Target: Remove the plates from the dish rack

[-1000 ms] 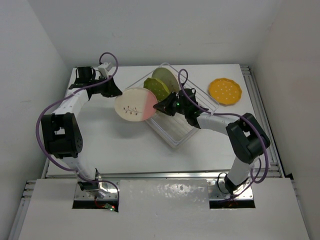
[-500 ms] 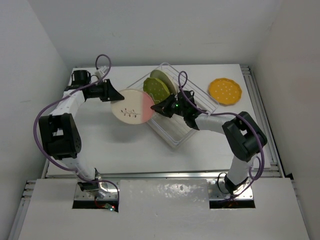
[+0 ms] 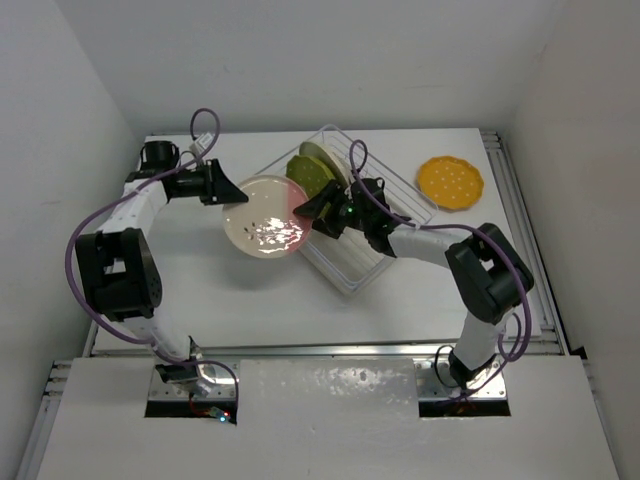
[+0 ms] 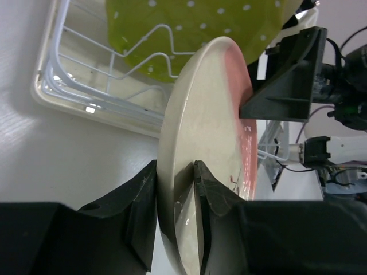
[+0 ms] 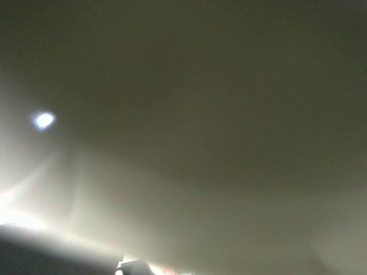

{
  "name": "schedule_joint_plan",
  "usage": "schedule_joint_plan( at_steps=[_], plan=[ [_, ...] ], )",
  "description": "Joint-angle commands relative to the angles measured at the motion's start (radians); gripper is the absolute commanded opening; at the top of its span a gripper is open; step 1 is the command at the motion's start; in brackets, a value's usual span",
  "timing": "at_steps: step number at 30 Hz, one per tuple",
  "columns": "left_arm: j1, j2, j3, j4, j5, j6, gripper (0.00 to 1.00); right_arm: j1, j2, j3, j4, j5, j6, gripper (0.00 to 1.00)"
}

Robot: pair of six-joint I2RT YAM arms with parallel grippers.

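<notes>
Your left gripper [image 4: 175, 175] is clamped on rim of cream-and-pink plate [image 3: 262, 232], about its 10 o'clock edge from top cam. Plate tilted, just at 9 o'clock of dish rack [image 3: 352, 265]. Right gripper [image 3: 313, 207] at plate's 2 o'clock edge. Its wrist cam is all blur, so can't tell if it's grabbing. Olive-green plate [image 3: 312, 175] standing in rack. Orange-yellow plate [image 3: 450, 181] flat on table, 2 o'clock of rack.

Robot lab test cell, folks, no kitchen here: a white table [image 3: 250, 290] boxed in by bare white walls [image 3: 300, 60] from nine round to three o'clock. A metal rail [image 3: 330, 349] runs along six. Left arm [image 3: 120, 270] and right arm [image 3: 490, 275] are bolted there, trailing purple cables [image 3: 72, 250]. The only kitchenware is the dish rack [image 3: 345, 265] and a few plates [image 3: 262, 225].
</notes>
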State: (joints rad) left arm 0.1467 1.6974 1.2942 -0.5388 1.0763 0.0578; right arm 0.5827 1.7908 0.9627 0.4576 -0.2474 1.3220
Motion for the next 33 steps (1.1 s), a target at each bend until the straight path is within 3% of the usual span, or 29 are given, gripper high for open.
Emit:
schedule_joint_plan(
  at_steps=[1, 5, 13, 19, 27, 33],
  plan=[
    [0.025, -0.010, 0.050, -0.010, 0.115, 0.064, 0.00, 0.000, -0.021, 0.108, -0.051, 0.020, -0.150, 0.70],
    [0.065, -0.015, 0.036, 0.112, 0.168, -0.053, 0.00, -0.001, -0.059, 0.131, -0.131, 0.048, -0.260, 0.81],
    [0.140, -0.033, 0.079, 0.298, 0.182, -0.252, 0.00, -0.001, -0.123, 0.163, -0.227, 0.094, -0.408, 0.93],
    [0.188, -0.030, 0.080, 0.358, 0.166, -0.315, 0.00, -0.003, -0.122, 0.180, -0.235, 0.088, -0.446, 0.94],
    [0.333, -0.015, 0.146, 0.500, 0.102, -0.426, 0.00, -0.003, -0.125, 0.231, -0.269, 0.054, -0.512, 0.94],
    [0.415, 0.024, 0.105, 0.520, -0.002, -0.359, 0.00, -0.003, -0.130, 0.284, -0.301, 0.011, -0.566, 0.94]
  ],
)
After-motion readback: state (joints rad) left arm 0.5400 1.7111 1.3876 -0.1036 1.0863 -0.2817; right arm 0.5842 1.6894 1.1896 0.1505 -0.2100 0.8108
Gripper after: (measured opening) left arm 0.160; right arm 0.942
